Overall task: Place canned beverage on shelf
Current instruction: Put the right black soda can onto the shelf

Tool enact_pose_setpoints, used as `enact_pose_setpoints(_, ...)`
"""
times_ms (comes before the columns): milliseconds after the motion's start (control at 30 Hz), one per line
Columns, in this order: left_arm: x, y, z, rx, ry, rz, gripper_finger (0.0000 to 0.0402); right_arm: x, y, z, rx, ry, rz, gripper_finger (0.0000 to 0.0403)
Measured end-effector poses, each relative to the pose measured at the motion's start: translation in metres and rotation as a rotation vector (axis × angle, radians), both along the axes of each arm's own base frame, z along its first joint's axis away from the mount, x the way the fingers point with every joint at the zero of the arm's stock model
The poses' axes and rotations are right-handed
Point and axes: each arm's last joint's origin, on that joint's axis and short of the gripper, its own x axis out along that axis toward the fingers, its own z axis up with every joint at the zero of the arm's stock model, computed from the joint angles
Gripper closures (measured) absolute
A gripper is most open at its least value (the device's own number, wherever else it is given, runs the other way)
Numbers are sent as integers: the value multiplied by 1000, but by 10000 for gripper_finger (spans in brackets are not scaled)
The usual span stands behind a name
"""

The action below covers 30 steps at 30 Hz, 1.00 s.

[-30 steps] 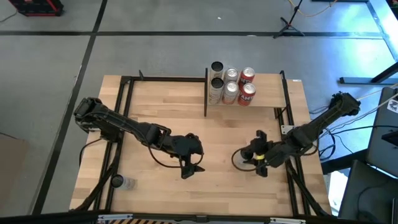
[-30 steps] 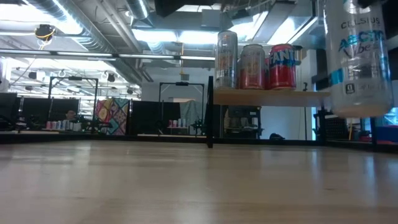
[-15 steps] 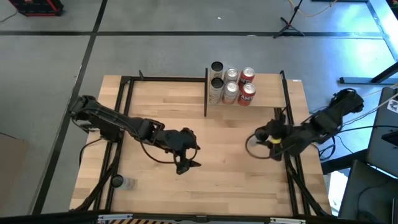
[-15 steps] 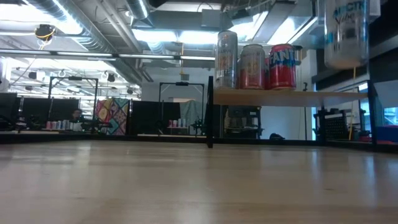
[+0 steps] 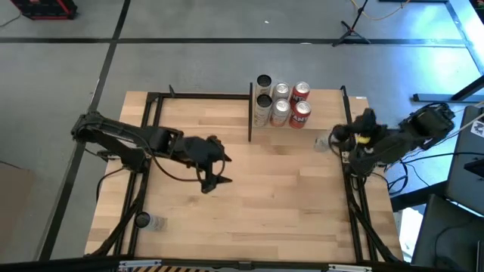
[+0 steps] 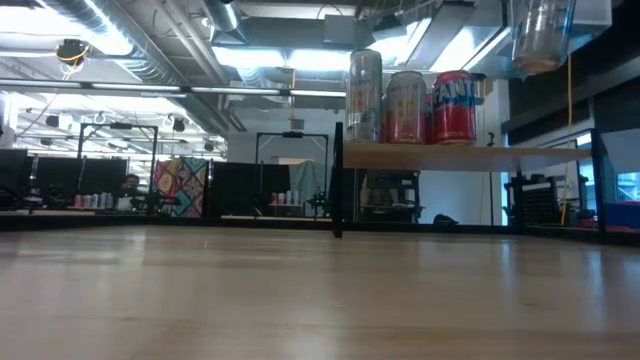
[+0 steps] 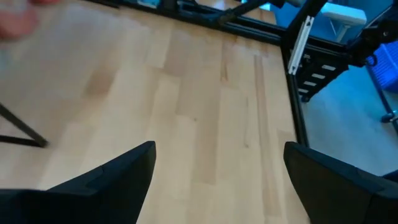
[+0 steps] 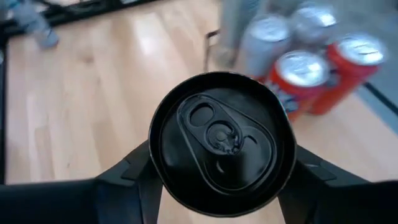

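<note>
**Can lifted and carried toward the shelf**

From above, your right gripper (image 5: 349, 140) has swung from the table's middle toward the 2 o'clock corner within the last second, and now sits just beside the shelf (image 5: 327, 121), at the open end of the row of cans (image 5: 281, 102). Your left gripper (image 5: 210, 183) has drawn back toward 11 o'clock and waits over the bare table (image 5: 249, 204).

At table height, the can (image 6: 541, 35) has risen almost out of the top of the picture, its base now above the shelf board (image 6: 465, 156). That height should clear the board for setting down.

Your left wrist camera shows its fingers (image 7: 112, 180) spread wide, holding nothing.

Your right wrist camera shows the fingers (image 8: 127, 180) closed on the black-topped can (image 8: 221, 140), with the shelved cans (image 8: 298, 74) close ahead. Next, I'd judge, you move over the free spot and lower.
</note>
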Motion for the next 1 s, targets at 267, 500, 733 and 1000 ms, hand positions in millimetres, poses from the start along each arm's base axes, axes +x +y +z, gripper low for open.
enact_pose_setpoints(267, -18, 37, 17, 56, -26, -45, 51, -4, -26, 15, -70, 20, -157, 187)
enact_pose_setpoints(500, -28, 67, 24, 52, -43, -95, 51, -4, -46, 15, -70, 84, -245, 187)
enact_pose_setpoints(733, -30, 85, 25, 51, -50, -71, 51, 9, -65, 20, -104, 79, -232, 187)
enact_pose_setpoints(1000, -29, 93, 26, 41, -68, -18, 51, 17, -95, 19, -107, 137, -192, 187)
